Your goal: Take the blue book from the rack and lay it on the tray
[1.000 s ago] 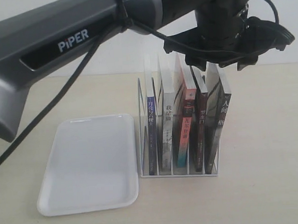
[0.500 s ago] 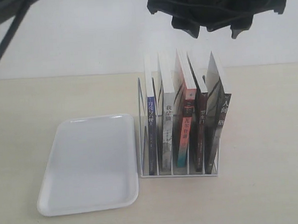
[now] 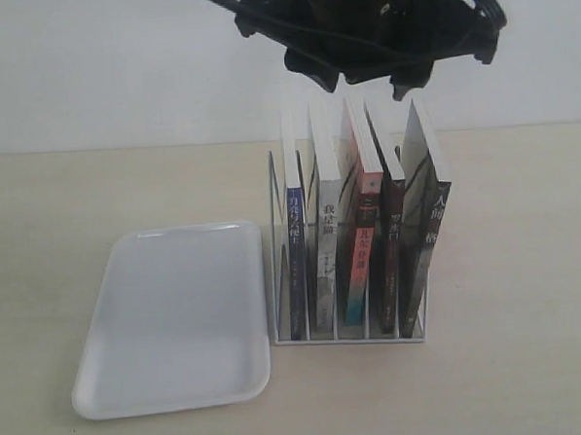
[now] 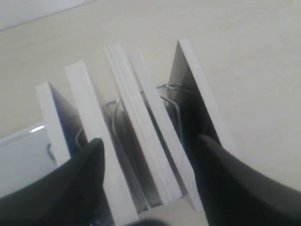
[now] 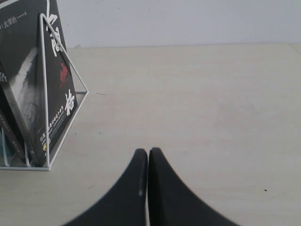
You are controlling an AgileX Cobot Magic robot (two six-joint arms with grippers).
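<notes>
The blue book (image 3: 294, 266) stands upright in the leftmost slot of the white wire rack (image 3: 350, 338), its dark blue spine facing the camera. My left gripper (image 3: 361, 82) hovers open just above the tops of the middle books, touching none of them. In the left wrist view its fingers (image 4: 89, 162) straddle several page edges, and the blue book (image 4: 51, 123) lies just outside that finger. The white tray (image 3: 174, 316) lies flat to the left of the rack. My right gripper (image 5: 147, 153) is shut on nothing, low over the table beside the rack's right end (image 5: 61, 52).
Other books fill the remaining slots: a white-spined one (image 3: 328, 264), a red-spined one (image 3: 363, 262) and two black-spined ones (image 3: 390, 261), (image 3: 427, 254). A corner of the tray (image 4: 19, 155) shows in the left wrist view. Bare tabletop (image 5: 197, 103) stretches right of the rack.
The left arm's forearm has swung out of the exterior view. Its gripper has shifted left, from above the rightmost books to above the middle ones.
</notes>
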